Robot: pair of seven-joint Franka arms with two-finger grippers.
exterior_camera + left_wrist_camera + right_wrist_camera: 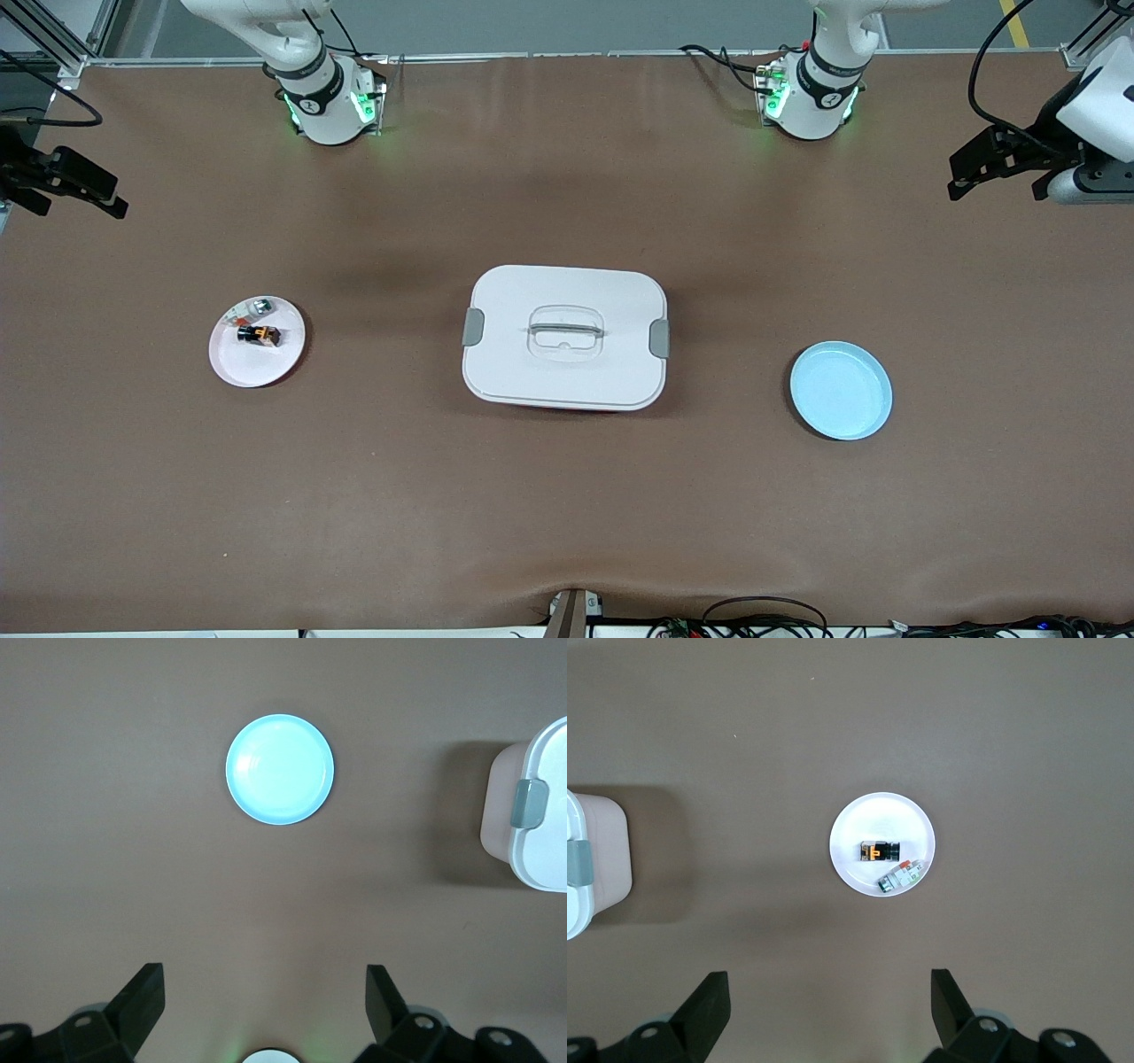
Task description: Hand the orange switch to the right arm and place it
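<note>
Orange switch (259, 335) sits on the white plate (230, 363), toward the right arm's end of the bench (567, 496), touching nothing but the plate. A small silvery-white piece (260, 307) lies just beside it on the same plate, so we need a clean pick.

The lidded white box (564, 337) is mid-bench, and the empty blue plate (842, 391) lies toward the left arm's end, likely the drop spot.

Right gripper (829, 1014) hangs high over the white plate's area, jaws wide open, holding nothing. Left gripper (266, 1005) hangs over the blue plate's end, equally open and empty. Neither is near the switch; we judge nothing has started.
</note>
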